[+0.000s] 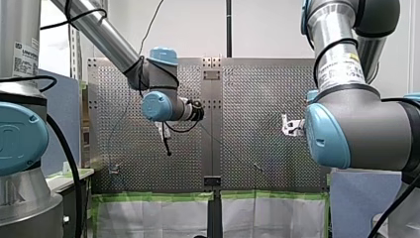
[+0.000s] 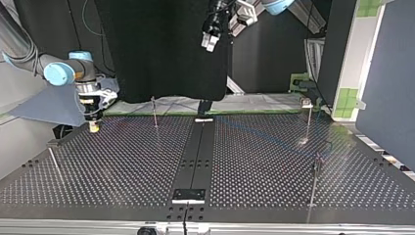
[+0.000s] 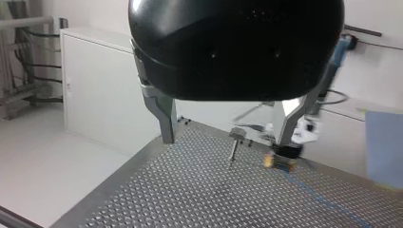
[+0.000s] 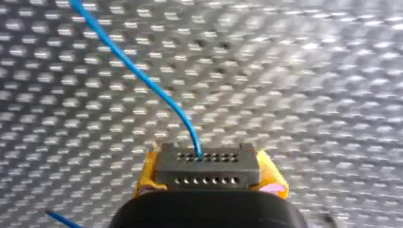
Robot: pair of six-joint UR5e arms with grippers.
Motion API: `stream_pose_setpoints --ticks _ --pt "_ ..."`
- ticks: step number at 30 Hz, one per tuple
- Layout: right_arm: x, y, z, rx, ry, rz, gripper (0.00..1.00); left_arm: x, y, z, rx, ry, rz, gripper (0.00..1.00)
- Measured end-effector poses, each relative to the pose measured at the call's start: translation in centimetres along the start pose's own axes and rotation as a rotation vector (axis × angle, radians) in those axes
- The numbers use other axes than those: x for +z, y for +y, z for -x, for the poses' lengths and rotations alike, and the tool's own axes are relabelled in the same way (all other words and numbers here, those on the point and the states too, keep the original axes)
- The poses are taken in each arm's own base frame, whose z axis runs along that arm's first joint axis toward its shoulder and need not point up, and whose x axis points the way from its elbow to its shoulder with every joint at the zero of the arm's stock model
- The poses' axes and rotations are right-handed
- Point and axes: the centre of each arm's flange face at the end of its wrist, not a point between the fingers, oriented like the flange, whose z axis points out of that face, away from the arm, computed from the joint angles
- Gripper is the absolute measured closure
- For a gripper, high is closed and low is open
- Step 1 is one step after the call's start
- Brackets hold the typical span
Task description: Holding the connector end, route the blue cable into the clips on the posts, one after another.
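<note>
Front and top views face each other across the perforated table [image 2: 122, 161], seen nearest by the right wrist view

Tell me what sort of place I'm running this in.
Probably a robotics lab test cell: a grey perforated metal table studded with thin metal posts, a black curtain hanging at one edge, and a thin blue cable ending in a grey multi-pin connector.

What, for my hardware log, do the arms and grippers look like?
Both arms, my left arm and my right arm, are silver-grey tubes with light-blue joint caps and black cables. My left gripper is black-bodied with metal fingers; my right gripper has yellow pads.
</note>
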Motion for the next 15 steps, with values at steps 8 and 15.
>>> stream_pose_setpoints --ticks 8,15 --pt "0.1 -0.6 -0.4 -0.006 0.018 -0.022 1.00 -1.3 1.4 -1.2 0.027 0.026 0.012 0.00" --pt "0.1 -0.6 -0.4 -0.006 0.018 -0.024 1.00 -1.4 1.5 -1.2 0.029 0.027 0.013 0.00"
